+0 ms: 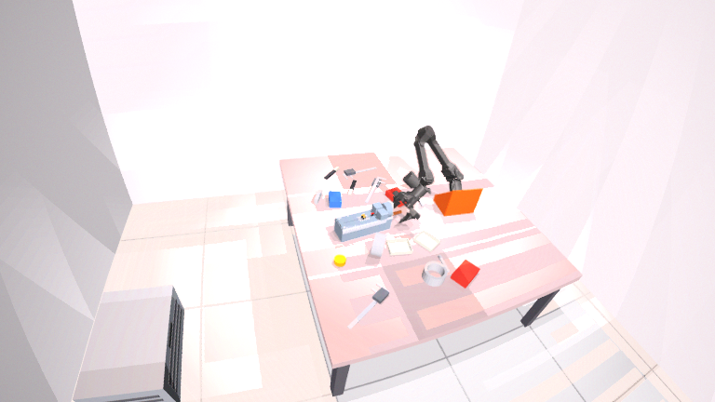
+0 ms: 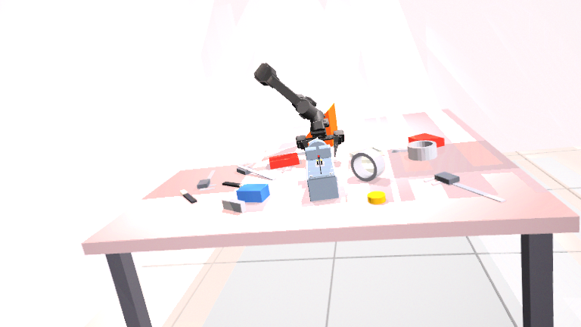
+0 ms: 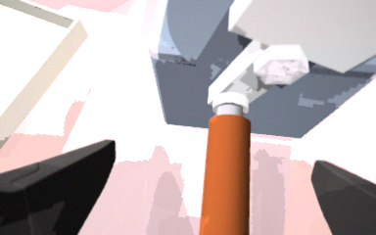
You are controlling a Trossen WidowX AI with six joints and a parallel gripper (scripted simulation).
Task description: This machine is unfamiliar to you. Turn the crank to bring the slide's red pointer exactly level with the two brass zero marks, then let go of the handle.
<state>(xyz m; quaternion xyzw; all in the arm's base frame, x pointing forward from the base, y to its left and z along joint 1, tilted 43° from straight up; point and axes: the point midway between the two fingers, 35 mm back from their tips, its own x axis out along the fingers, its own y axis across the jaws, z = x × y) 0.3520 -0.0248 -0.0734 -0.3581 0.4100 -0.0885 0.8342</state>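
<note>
The blue-grey machine (image 1: 363,229) (image 2: 323,188) (image 3: 183,100) stands on the table. A small red part (image 1: 372,213) (image 2: 318,157) shows on its top near small yellow marks (image 1: 363,216); these views are too small to tell whether the pointer is level with the zero marks. In the wrist view the white crank arm (image 3: 235,75) carries an orange handle (image 3: 226,171). My gripper (image 1: 404,212) (image 2: 320,148) (image 3: 211,159) is open, its fingers wide apart on both sides of the handle, with gaps on each side. The handle's near end is cut off by the wrist view's edge.
A red block (image 1: 393,194) (image 2: 284,160) lies beside the machine near the arm. A grey-white ring (image 2: 367,166) stands on the machine's other side, with shallow cream trays (image 1: 399,247) (image 3: 41,73) nearby. An orange panel (image 1: 458,201) stands by the arm's base. A blue block (image 1: 334,199) (image 2: 253,193) lies farther off.
</note>
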